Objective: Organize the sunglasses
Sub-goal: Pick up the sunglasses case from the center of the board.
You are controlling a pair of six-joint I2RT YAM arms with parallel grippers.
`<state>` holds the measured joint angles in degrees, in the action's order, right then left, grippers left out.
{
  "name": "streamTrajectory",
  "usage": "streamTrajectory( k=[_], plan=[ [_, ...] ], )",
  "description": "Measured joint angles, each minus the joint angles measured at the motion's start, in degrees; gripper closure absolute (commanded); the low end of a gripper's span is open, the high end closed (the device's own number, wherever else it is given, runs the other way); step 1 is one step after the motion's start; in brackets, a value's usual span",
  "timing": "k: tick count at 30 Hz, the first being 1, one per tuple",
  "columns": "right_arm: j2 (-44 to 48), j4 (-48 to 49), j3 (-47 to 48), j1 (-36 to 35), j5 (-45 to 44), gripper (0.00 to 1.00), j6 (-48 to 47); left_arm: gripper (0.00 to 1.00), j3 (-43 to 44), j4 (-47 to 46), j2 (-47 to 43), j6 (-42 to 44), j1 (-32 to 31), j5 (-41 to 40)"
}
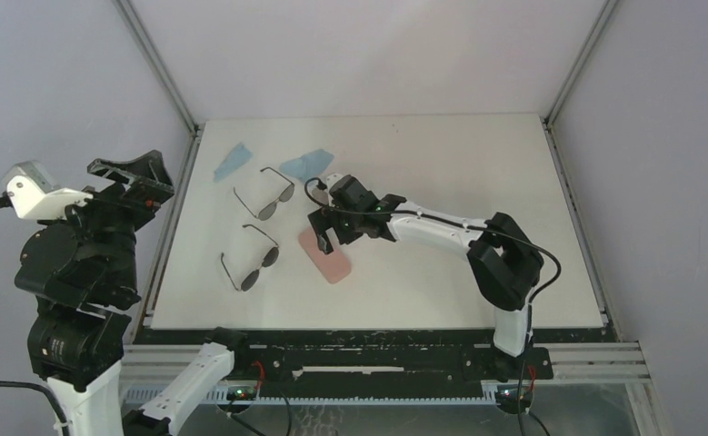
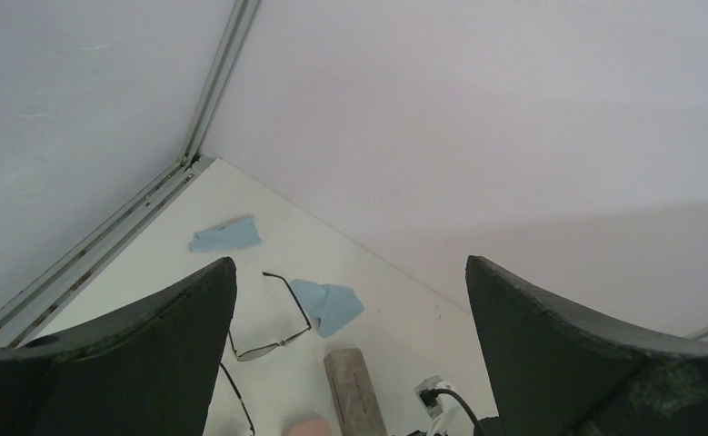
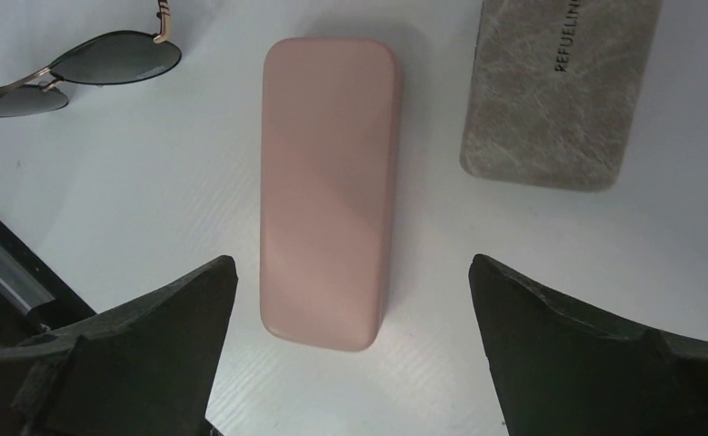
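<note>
Right jaws' dark pads [image 3: 141,345] fill the lower corners of the wrist view. We record them spread wide, gripping nothing.

Between and below them lies a pale pink oblong hard case [image 3: 327,191]. It is closed and flat on the white tabletop [image 3: 150,200], its long axis runs straight out from the jaws, and neither pad touches it.

Past the pad on the view's right lies a grey-brown oblong case with printed lettering [image 3: 550,91], also closed. It is just beside the pink case but apart from it.

Past the opposite pad, well apart from the pink case, we find the thin black wire round-lens sunglasses [image 3: 77,73]. Their dark lenses face us.

From above, the right arm [image 1: 441,222] is stretched leftward over the tabletop. The squarish-lens sunglasses [image 1: 264,202] lie farther out on the far-left side of its jaws, temples unfolded. They are near two light blue cloths [image 1: 306,163], and one cloth is just beside them.

The left arm [image 1: 77,245] stands raised off the tabletop's left edge. Left jaws are likewise wide and empty, with their pads [image 2: 132,354] well above the surface. The squarish pair shows ahead and below, between those pads. The grey-brown case lies nearer the jaws.

Both pairs rest on bare tabletop, outside both cases.
</note>
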<state>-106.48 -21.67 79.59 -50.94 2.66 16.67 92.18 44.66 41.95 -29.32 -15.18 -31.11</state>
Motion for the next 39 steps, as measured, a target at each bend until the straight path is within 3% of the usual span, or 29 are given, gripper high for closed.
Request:
streamTrajectory(
  k=[13, 34, 39],
  plan=[
    [-10.6, -1.7, 6.9, -0.3, 1.1, 0.01, -1.3, 0.0, -0.3, -0.4, -0.8, 0.0, 0.0, -2.2],
    [-16.7, -7.0, 14.8, -4.4, -2.7, 0.02, -6.1, 0.0, -0.6, -0.9, -2.8, 0.1, 0.0, -3.4],
    [-18.0, -8.7, 15.9, -5.3, -4.5, 0.07, -7.1, 0.0, -0.6, -0.9, -3.3, 0.2, 0.0, -3.7]
  ],
)
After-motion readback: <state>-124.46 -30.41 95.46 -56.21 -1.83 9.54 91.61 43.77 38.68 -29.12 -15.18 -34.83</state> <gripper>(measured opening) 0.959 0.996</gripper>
